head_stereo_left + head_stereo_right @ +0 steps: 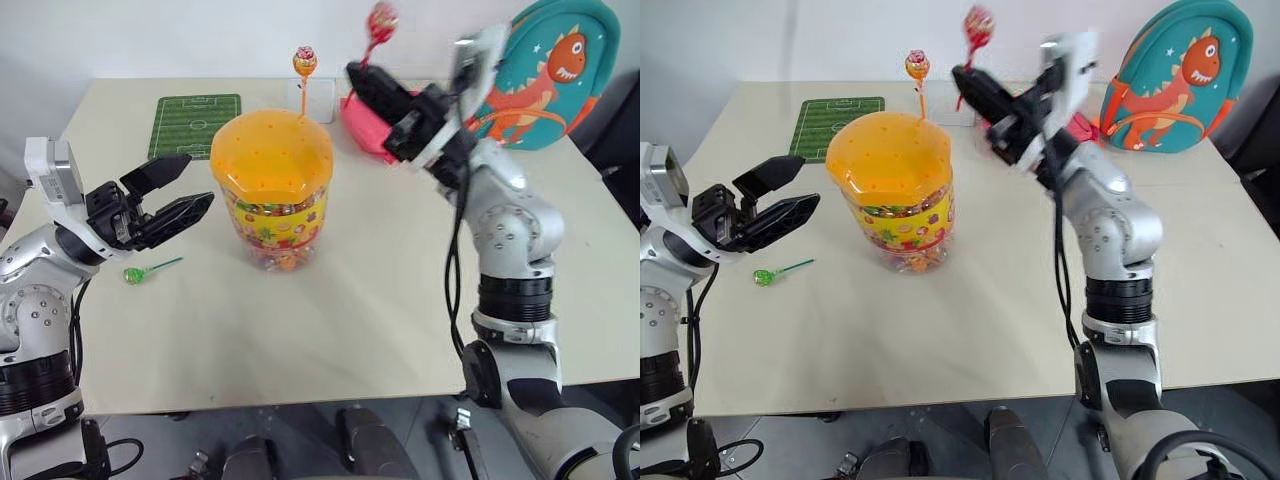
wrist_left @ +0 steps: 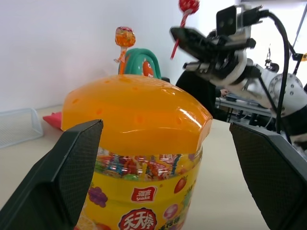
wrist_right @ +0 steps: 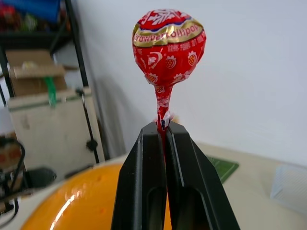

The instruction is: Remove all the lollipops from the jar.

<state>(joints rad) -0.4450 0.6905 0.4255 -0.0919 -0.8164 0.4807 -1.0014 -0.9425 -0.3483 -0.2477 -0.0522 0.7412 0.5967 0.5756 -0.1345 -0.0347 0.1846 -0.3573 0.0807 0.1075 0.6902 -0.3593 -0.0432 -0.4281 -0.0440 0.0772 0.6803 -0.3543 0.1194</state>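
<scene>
The jar [image 1: 272, 190] stands mid-table, clear with a domed orange lid and yellow label. An orange lollipop [image 1: 304, 62] sticks upright out of the lid's far side. My right gripper [image 1: 358, 75] is raised above and to the right of the jar, shut on the stick of a red lollipop [image 3: 169, 48], whose head stands above the fingertips. A green lollipop [image 1: 135, 273] lies on the table left of the jar. My left gripper [image 1: 195, 180] hovers open just left of the jar, its fingers [image 2: 62, 177] apart from the wall.
A green football-pitch mat [image 1: 195, 122] lies at the back left. A teal dinosaur backpack [image 1: 550, 70] stands at the back right, with a pink item [image 1: 362, 128] beside it. A clear mesh tray [image 2: 17, 125] sits behind the jar.
</scene>
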